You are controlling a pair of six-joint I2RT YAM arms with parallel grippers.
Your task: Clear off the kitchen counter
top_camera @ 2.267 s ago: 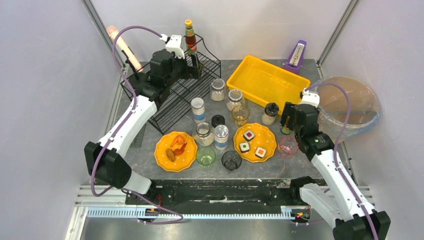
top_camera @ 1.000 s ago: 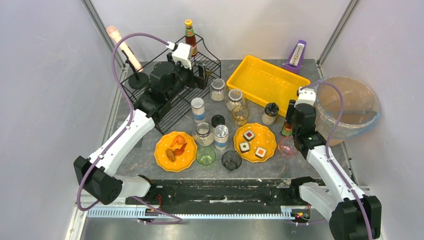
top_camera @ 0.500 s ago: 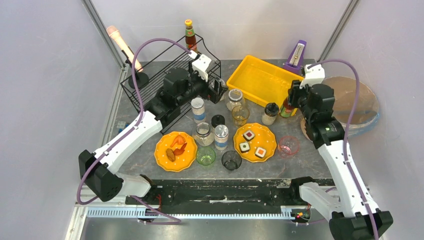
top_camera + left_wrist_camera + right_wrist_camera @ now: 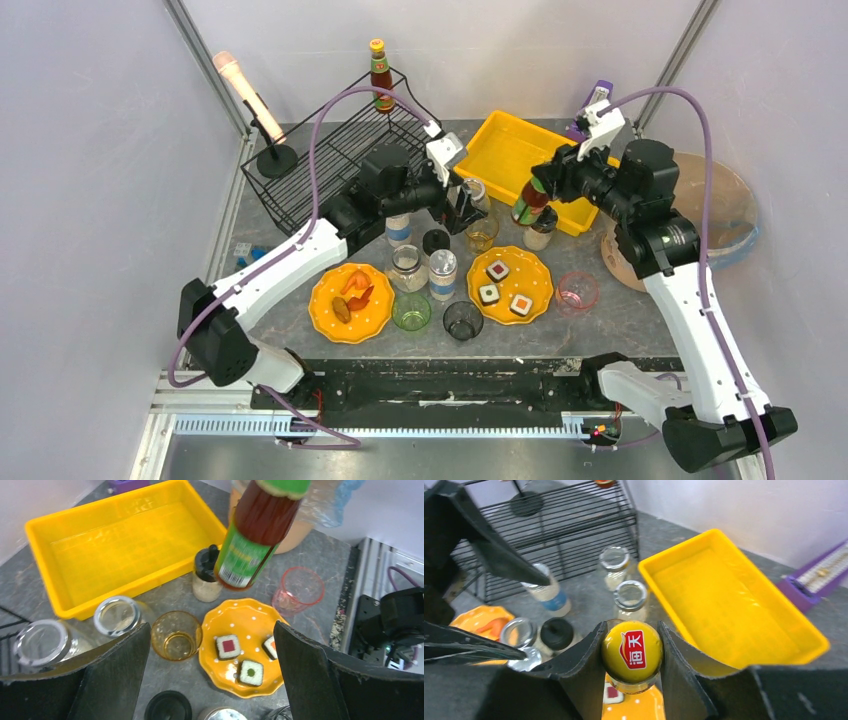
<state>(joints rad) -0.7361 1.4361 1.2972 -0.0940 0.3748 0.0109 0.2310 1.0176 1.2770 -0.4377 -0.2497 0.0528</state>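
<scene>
The kitchen counter (image 4: 600,330) is a dark-grey stone-look top crowded with jars, glasses and plates. My right gripper (image 4: 548,185) is shut on the yellow cap (image 4: 632,651) of a sauce bottle (image 4: 530,203) and holds it in the air, tilted, over the near edge of the yellow tray (image 4: 500,130). In the left wrist view the bottle (image 4: 250,545) hangs above a black-lidded jar (image 4: 206,577). My left gripper (image 4: 465,210) stands open and empty above the jars, over an amber glass (image 4: 176,635) and a sushi plate (image 4: 250,630).
A black wire rack (image 4: 330,160) at the back left carries a second sauce bottle (image 4: 380,75), with a microphone stand (image 4: 262,130) beside it. Another orange plate (image 4: 350,302) and green (image 4: 411,311), dark (image 4: 462,320) and pink (image 4: 577,291) glasses stand in front. A bag-lined bin (image 4: 720,205) is far right.
My right gripper has lifted the sauce bottle from the counter's right side and carried it left toward the tray. My left arm swung right from the rack over the jars, still open.
</scene>
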